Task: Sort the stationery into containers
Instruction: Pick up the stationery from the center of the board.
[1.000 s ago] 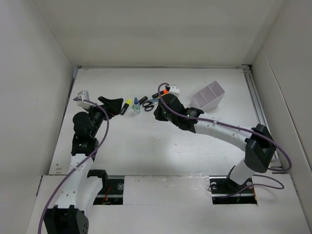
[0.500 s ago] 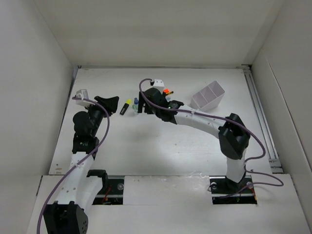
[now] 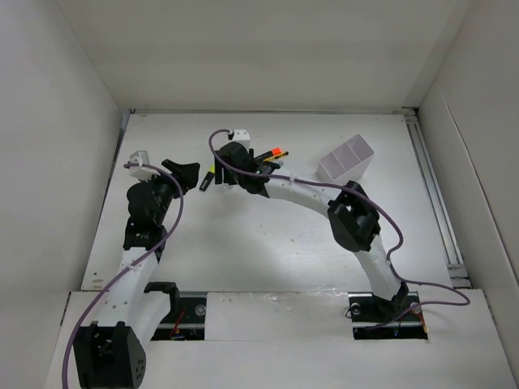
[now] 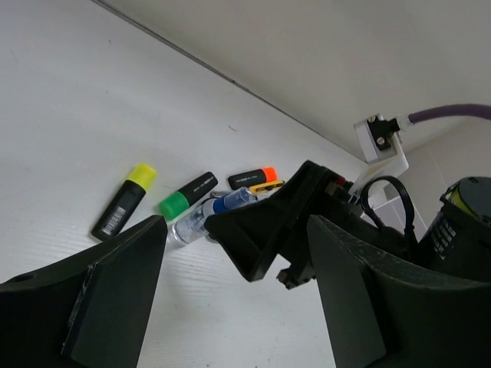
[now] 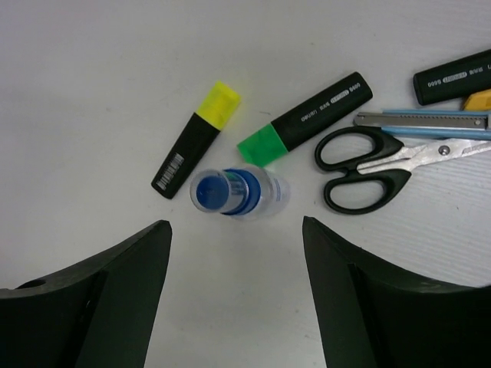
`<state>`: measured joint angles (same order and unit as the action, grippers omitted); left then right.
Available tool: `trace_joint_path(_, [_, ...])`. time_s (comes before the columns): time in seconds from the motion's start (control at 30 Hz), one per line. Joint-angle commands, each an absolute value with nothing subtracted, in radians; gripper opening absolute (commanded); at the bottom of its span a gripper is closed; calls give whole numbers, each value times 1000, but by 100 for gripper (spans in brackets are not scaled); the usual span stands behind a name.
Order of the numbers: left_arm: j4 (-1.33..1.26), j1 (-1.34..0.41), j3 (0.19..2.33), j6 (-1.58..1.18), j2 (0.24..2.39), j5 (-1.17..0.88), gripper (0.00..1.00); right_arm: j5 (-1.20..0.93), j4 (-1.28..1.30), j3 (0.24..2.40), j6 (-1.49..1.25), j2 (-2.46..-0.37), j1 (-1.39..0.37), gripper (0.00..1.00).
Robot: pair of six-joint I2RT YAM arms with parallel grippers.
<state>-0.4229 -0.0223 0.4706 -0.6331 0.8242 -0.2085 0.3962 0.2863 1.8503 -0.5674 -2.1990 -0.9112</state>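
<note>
From above, the white box [image 3: 339,172] stands well apart from the stationery [image 3: 208,180]. Left wrist view: left gripper [image 4: 236,230] released, empty. Right wrist view: right gripper [image 5: 234,245] released over the small bottle [image 5: 238,192], probably light and slippery; take its body.

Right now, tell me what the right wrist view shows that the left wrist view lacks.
Only right wrist: the scissors. Only left wrist: a marker's orange cap, the right arm's camera mount and the back wall. Both: the yellow marker, green marker and bottle.
</note>
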Motion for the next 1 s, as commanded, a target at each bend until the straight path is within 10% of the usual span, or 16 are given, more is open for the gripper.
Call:
trace_joint_path(0.0, [-469, -34, 469, -626, 822, -245, 71, 405, 282, 1952, -537, -2217, -899, 74])
trace_joint_path(0.3, [-469, -43, 469, -626, 822, -267, 77, 437, 318, 2054, -515, -2295, -899, 48])
trace_joint_path(0.53, [-469, -43, 479, -626, 813, -276, 81, 456, 341, 2054, -515, -2304, -899, 50])
trace_joint_path(0.7, [-469, -43, 479, -626, 813, -276, 100, 465, 319, 2022, -515, -2283, -899, 25])
trace_joint_path(0.97, [-469, -43, 479, -626, 813, -276, 100, 485, 273, 1945, -546, -2142, -899, 0])
